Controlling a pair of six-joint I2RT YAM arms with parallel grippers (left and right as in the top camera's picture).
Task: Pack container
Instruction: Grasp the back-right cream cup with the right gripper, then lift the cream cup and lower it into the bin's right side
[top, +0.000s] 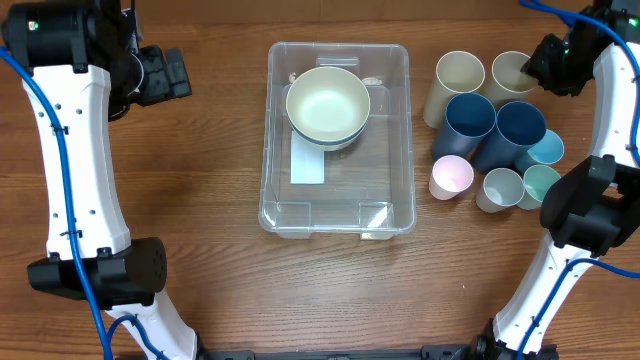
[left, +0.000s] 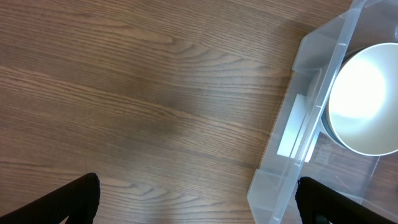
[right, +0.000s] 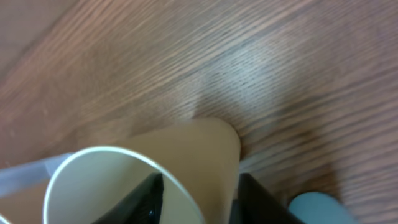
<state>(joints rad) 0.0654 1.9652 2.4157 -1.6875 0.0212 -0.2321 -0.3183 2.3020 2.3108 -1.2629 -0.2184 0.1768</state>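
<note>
White label (top: 307, 165) on clear container (top: 385, 175) floor, partly beneath cream bowl (top: 328, 103).

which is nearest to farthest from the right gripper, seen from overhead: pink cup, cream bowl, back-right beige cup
1. beige cup, back right, at the right gripper.
2. pink cup, front left of the cup cluster.
3. cream bowl, inside the container, mid-table.

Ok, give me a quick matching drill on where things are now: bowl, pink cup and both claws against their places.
Things: 1 cream bowl; 2 pink cup; 3 left claw; 4 right claw.
Places: A at the rim of a cream cup; B inside the bin; C over bare table left of the bin; D standing right of the bin.
Pairs: 1-B, 2-D, 3-C, 4-A.
</note>
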